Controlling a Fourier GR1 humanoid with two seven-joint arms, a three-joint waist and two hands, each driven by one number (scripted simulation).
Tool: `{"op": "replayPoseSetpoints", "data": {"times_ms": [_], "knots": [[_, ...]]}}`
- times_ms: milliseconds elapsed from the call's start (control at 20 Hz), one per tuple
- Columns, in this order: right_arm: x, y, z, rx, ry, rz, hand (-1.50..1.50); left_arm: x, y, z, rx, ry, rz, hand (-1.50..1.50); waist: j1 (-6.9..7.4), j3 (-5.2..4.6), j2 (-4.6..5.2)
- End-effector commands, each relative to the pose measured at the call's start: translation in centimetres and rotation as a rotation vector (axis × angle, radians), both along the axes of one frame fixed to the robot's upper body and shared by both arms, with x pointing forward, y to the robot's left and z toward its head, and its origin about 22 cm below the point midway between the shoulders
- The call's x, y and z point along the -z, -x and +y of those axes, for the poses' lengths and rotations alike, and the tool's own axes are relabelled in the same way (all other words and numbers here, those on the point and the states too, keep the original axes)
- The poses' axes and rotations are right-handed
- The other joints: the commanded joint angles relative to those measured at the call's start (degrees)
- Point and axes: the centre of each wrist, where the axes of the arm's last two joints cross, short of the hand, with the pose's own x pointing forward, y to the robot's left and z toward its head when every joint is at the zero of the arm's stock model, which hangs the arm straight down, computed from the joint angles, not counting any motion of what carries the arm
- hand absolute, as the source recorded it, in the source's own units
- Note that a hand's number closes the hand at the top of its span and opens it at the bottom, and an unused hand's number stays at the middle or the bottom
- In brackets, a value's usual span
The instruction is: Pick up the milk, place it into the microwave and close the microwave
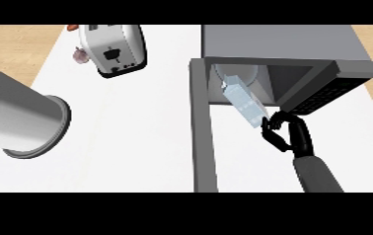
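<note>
A brushed-metal cylindrical pot (29,118) stands upright on its round base at the left edge of the smooth white bench (124,145). Above it, a boxy chrome toaster (113,49) with a black control panel stands near the bench's far edge, a small pinkish object (79,55) just beside its left side and a red one (73,27) at its upper corner. Right of centre, the grey microwave (284,44) is open, its flat door (203,140) swung out toward the viewer and a pale round turntable (251,73) showing inside. The milk (243,100), a pale blue translucent carton with a gabled top, leans tilted in the microwave's opening, top end over the turntable. The right hand (287,133), black on a grey forearm, has its fingers (272,136) curled around the carton's lower end.
</note>
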Motion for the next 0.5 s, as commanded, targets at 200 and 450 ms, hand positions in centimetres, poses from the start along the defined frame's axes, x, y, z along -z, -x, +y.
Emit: {"op": "replayPoseSetpoints", "data": {"times_ms": [200,450], "knots": [[-0.4,-1.7,-0.5,-0.224,-0.022,-0.086,1.5,0.2,-0.4,0.0,0.025,0.012,-0.011,-1.5,0.62,0.26,0.58],[-1.5,-4.0,2.5,-0.295,-0.104,-0.155,1.5,0.4,-0.9,0.7,0.033,0.02,0.0,-1.5,0.11,0.18,0.44]]}}
